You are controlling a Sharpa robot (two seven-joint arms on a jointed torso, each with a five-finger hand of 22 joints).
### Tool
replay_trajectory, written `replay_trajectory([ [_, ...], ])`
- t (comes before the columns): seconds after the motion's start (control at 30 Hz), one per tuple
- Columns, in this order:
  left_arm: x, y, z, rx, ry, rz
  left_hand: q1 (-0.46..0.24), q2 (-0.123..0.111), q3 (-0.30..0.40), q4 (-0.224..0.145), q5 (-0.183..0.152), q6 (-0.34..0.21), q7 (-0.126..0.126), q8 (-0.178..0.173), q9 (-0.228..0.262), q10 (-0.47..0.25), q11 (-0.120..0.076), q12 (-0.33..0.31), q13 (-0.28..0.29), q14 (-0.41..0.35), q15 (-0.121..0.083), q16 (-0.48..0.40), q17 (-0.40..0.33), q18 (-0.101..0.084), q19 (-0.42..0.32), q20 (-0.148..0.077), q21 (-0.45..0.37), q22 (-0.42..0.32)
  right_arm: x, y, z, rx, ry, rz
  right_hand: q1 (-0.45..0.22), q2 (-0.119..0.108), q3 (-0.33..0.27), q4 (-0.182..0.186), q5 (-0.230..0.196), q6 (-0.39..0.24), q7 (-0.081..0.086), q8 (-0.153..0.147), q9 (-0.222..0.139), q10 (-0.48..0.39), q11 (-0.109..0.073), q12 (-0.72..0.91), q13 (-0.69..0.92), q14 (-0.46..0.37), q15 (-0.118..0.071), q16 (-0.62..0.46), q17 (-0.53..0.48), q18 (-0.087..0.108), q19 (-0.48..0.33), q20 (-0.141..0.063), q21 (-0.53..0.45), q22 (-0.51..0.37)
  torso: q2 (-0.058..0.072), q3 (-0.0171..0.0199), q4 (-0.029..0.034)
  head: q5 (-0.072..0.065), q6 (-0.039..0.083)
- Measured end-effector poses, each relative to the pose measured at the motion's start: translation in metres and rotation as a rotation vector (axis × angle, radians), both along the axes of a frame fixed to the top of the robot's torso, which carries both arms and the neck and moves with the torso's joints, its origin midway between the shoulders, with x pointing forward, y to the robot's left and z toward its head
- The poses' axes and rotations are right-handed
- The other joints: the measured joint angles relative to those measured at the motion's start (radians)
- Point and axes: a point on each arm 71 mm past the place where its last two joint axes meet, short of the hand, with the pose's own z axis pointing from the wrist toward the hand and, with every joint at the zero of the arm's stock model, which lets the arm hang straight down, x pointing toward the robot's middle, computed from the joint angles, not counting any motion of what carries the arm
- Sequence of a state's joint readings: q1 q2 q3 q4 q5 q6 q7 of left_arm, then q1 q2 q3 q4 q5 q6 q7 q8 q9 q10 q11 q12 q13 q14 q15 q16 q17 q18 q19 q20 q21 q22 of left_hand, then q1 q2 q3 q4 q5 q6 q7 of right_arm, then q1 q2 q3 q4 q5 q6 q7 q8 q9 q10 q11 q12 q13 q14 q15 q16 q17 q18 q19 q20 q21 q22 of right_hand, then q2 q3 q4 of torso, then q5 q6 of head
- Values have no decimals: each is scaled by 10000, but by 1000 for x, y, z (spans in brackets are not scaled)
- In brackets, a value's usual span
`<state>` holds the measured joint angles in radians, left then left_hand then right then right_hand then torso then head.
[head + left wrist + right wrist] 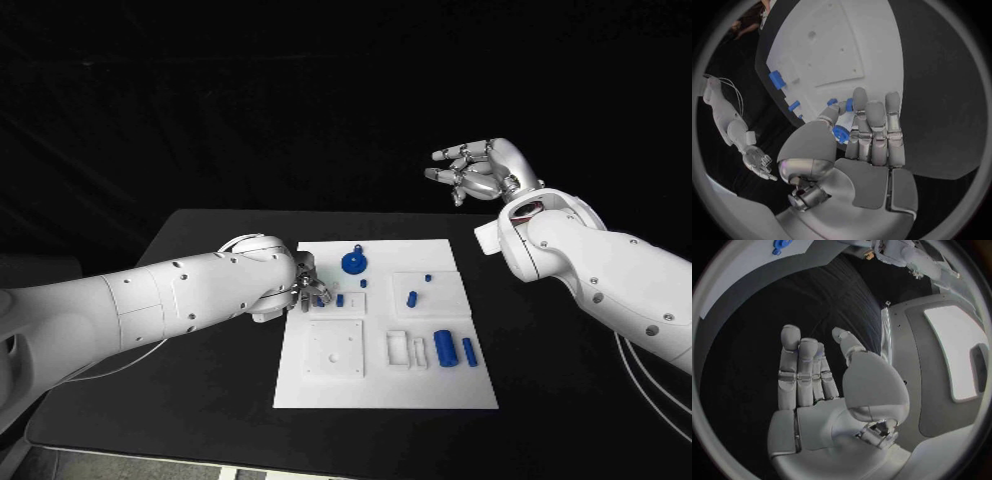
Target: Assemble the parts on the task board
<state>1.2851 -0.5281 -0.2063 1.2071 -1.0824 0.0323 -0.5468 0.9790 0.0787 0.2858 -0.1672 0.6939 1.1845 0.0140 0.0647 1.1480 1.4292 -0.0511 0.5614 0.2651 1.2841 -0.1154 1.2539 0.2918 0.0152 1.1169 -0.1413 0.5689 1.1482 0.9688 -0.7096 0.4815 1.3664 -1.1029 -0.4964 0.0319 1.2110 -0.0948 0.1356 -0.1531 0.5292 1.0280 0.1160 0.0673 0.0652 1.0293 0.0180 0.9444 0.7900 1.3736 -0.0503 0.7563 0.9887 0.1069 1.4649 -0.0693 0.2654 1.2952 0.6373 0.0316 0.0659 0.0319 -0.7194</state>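
Observation:
The white task board (389,385) lies in the middle of the black table. My left hand (296,287) rests at the board's left edge; its thumb and a finger pinch a small blue part (340,298), seen between the fingertips (848,104) in the left wrist view. A round blue part (353,263) sits near the board's far edge. Small blue pieces (411,297) lie mid-board, and two blue cylinders (444,347) lie at the right. My right hand (476,170) hangs high beyond the table's far right edge, fingers apart and holding nothing (811,375).
A raised white square plate (335,348) and white slotted blocks (408,348) sit on the board's near half. Black table (173,400) surrounds the board on all sides. My left forearm (159,300) crosses the table's left side.

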Motion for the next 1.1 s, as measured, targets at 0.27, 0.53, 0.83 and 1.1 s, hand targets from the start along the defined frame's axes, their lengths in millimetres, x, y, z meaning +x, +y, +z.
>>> replay_trajectory([
  [0.27, -1, -2, -3, 78, 29, -50, 38, -38, 31, 31, -156, 17, -13, 1, -461, 10, 7, 0, -1, 2, 3, -50, -1, -1, 72, 0, -256, 168, 0, 0, -1, -1, 19, 2, 0, 0, 31, 30, 34, 0, 0, 0, 0, 0, 0, 0, -8, 0, 0, 0, -10, 0, 0, 0, 0, 0, -2, 0, 3, -12, 6],
  [0.53, 0, 0, -3, 18, -22, -12, 261, -262, 1, 2, -1164, -258, 70, 37, -2049, 75, -4, -68, -12, 17, 21, -195, -144, 0, 250, 107, -798, 135, 1, -1, -2, 5, 55, -14, -26, -27, 31, 30, 74, 0, 0, 0, 0, 0, 0, 0, -9, 0, 0, 0, -10, -1, 0, 0, -41, -1, -6, 1, 7, -35, 12],
  [0.83, 0, 8, -4, -109, -133, 187, 646, -1222, -1250, 1330, -3028, -251, 1, 12, -2793, 54, -139, -30, 8, -38, 30, -264, -312, 2, 394, 177, -1162, 47, 1, -1, -4, 15, 112, -28, -39, -39, 30, 30, 91, 0, 0, 0, 1, 0, 0, 0, -14, 0, 0, 0, -17, -1, 0, 0, -87, -1, -5, -5, 7, -57, 22],
  [1.1, -1, 16, -4, -364, -153, 342, 844, -2127, -2843, 2844, -3847, -467, 192, 55, -3067, -157, 67, 11, -7, -219, 212, -264, -427, 1, 413, 230, -1535, 141, 0, -2, -6, 14, 150, -46, -38, -39, 1, 58, 91, 0, 0, 0, 0, 0, 0, 0, -18, 0, 0, 0, -21, 77, 0, 0, -142, -17, -6, -11, 5, -111, 62],
])
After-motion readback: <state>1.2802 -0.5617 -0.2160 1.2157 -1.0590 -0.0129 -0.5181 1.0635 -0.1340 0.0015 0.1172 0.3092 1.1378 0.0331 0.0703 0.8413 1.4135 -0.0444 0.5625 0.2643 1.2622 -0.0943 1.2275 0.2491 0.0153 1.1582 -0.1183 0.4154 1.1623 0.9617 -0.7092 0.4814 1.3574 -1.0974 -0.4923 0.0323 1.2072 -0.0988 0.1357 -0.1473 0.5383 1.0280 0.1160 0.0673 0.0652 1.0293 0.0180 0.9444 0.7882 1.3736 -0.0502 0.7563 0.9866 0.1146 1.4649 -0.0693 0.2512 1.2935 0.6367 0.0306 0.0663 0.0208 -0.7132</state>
